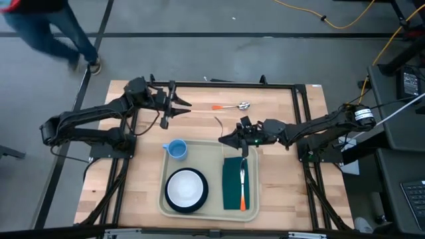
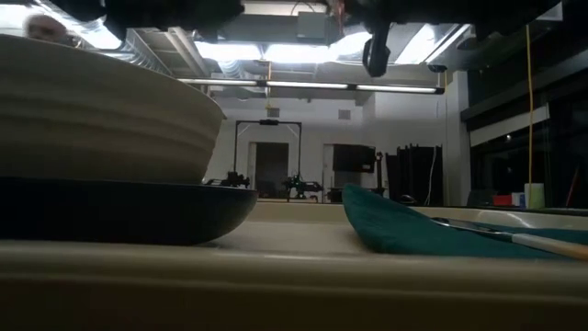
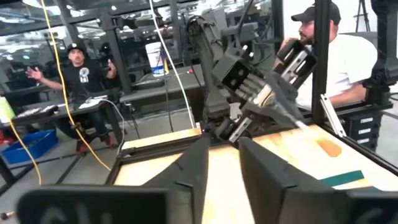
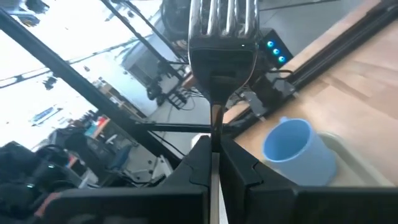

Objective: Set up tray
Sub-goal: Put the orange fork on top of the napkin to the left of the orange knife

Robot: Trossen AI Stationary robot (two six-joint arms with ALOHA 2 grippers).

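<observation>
The left gripper (image 1: 188, 106) hangs slightly parted and empty near the table's (image 1: 133, 186) far edge, the cream tray (image 1: 163, 199) sits at its near edge, and the right gripper (image 1: 226, 141), over the tray's far rim, pinches a fork (image 4: 222, 37).

The view from above is evenly lit, and the pale wooden desk (image 1: 279, 192) shows only faint shadows under the dark arms; a walking person (image 1: 53, 36) at the upper edge is smeared by motion. The level view is dim and backlit: bright ceiling light strips (image 2: 312, 85) glare in the distance, while the near dark round plate (image 2: 129, 210) and cream ribbed bowl (image 2: 101, 115) are large, shadowed and out of focus. In the left wrist view the near dark fingers (image 3: 186, 177) are blurred. In the right wrist view windows wash out white behind a glinting, soft-edged metal fork (image 4: 222, 46), and straight bars bend at the edges.
</observation>
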